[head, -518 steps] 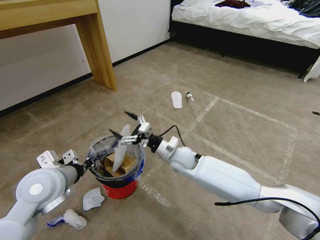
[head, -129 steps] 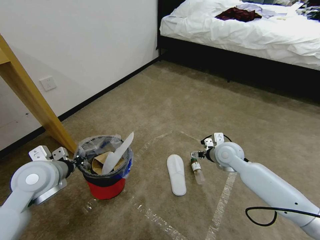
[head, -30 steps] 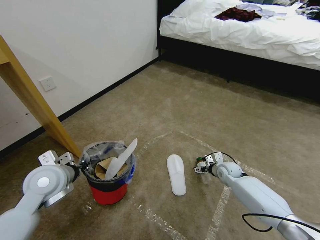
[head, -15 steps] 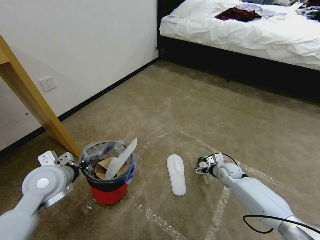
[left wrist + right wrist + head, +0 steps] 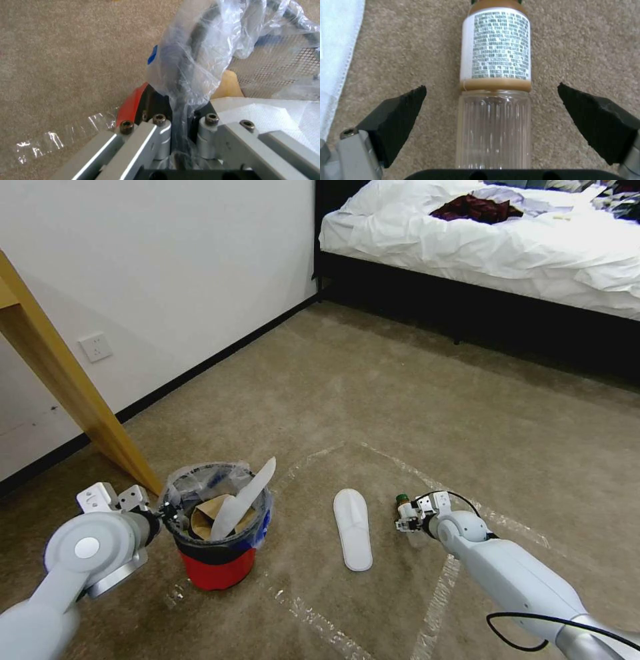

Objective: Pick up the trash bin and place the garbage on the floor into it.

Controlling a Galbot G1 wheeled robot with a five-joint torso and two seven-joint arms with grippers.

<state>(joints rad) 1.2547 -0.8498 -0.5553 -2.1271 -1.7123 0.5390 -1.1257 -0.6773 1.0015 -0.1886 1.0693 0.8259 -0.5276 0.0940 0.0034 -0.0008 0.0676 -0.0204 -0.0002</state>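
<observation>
The red trash bin (image 5: 217, 567) with its clear plastic liner stands on the beige carpet floor (image 5: 413, 413). It holds a brown paper bag (image 5: 203, 513) and a white slipper (image 5: 243, 500) sticking up. My left gripper (image 5: 167, 511) is shut on the bin's rim (image 5: 181, 82), liner pinched between its fingers (image 5: 160, 140). A second white slipper (image 5: 353, 528) lies flat on the floor. Beside it lies a clear bottle (image 5: 404, 509) with a printed label (image 5: 495, 75). My right gripper (image 5: 408, 521) is low over it, open, black pads (image 5: 400, 112) on either side of the bottle's clear body without touching.
A wooden table leg (image 5: 80, 407) stands just behind the bin by the white wall. A bed (image 5: 493, 240) with white sheets fills the far right. Pale tape lines (image 5: 440, 593) cross the carpet near my right arm.
My right gripper has sunk lower and come around the bottle over the last second. The left gripper and bin have stayed put.
</observation>
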